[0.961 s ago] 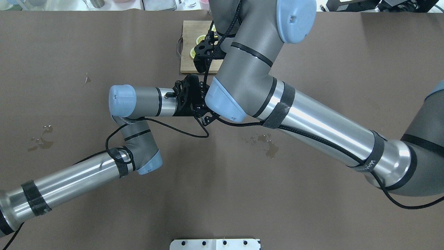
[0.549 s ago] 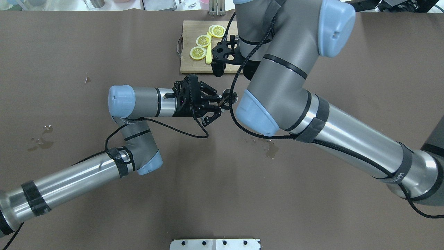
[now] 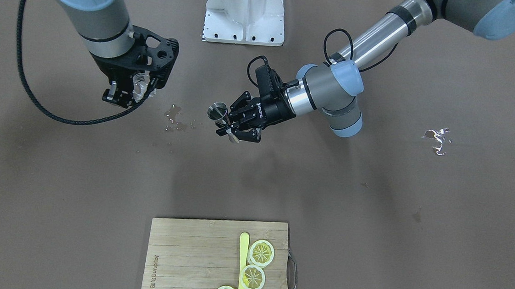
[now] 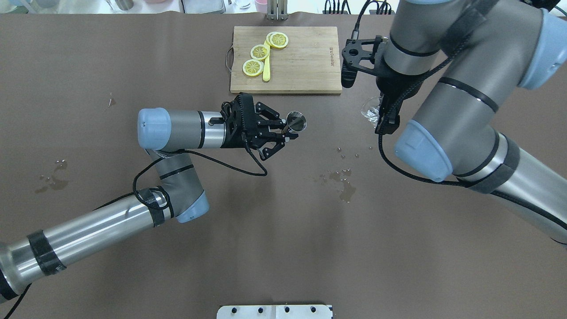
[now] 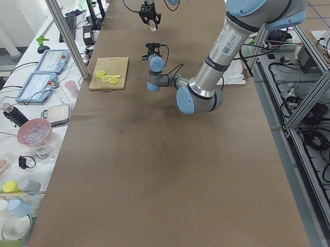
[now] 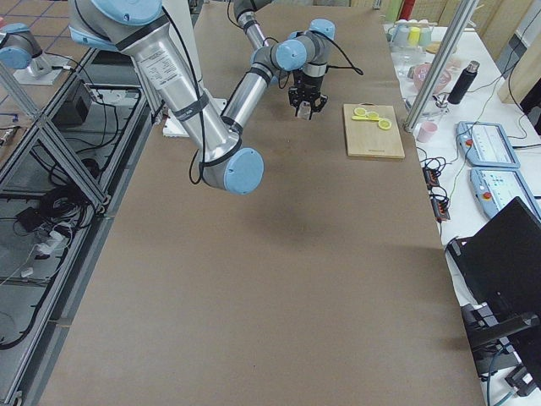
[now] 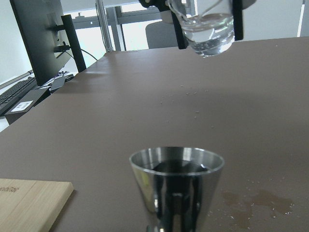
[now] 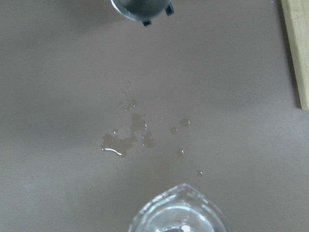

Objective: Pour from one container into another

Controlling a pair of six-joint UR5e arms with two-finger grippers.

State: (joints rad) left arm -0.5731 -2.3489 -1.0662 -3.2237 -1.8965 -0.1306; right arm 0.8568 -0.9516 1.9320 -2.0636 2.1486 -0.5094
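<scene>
Glass (image 3: 140,84) of water, clasped in right gripper (image 3: 132,92), well apart from steel cup (image 4: 296,121) pinched upright in left gripper (image 4: 283,131). Best centred over that rim, then tipped slowly; spilt droplets (image 4: 345,188) on table between.

The rectangular wooden cutting board (image 3: 193,259), lying at the operator-side edge of the brown bench (image 3: 371,218), carries a dark brand mark (image 3: 154,272) along one short side. In the left wrist view its end reads roughly "okor". Nothing else is legible.
</scene>
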